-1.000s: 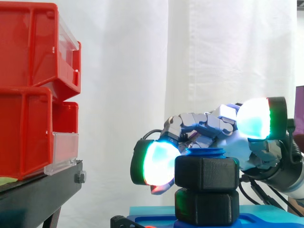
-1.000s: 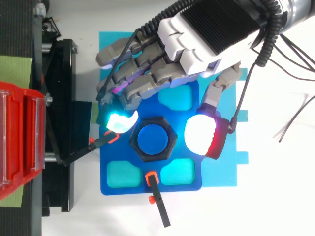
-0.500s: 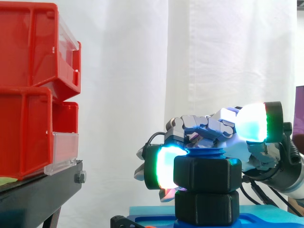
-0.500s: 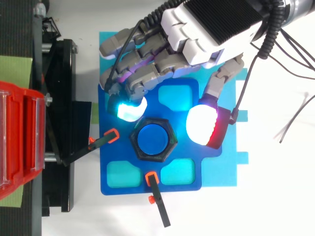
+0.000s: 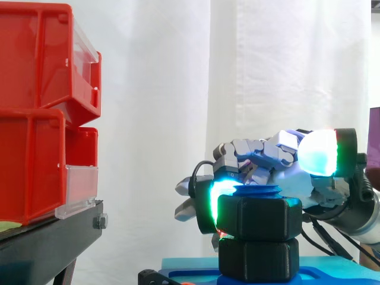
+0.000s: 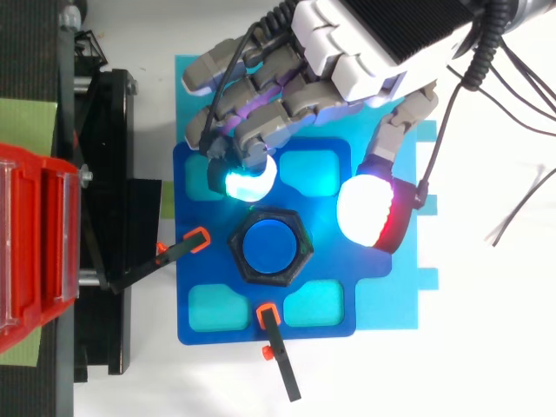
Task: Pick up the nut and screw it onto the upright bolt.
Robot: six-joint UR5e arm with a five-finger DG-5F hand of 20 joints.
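The black hexagonal nut (image 5: 258, 217) sits on the blue upright bolt (image 6: 271, 246), the robot hand (image 6: 369, 56) loosely open beside it and gripping nothing, so screwing appears under way and the next move calls for pinching the nut's flats and turning.

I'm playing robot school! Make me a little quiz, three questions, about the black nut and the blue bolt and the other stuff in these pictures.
1. True or false: the black nut is lying inside a red bin.
2. Pick one: what colour is the top of the bolt? A red, B blue, C yellow.
3. Count: how many orange-tipped clamps lie at the edges of the blue plate?

Key
1. False: it sits on the bolt.
2. B.
3. Two, one at the plate's left edge and one at its bottom edge in the top view.
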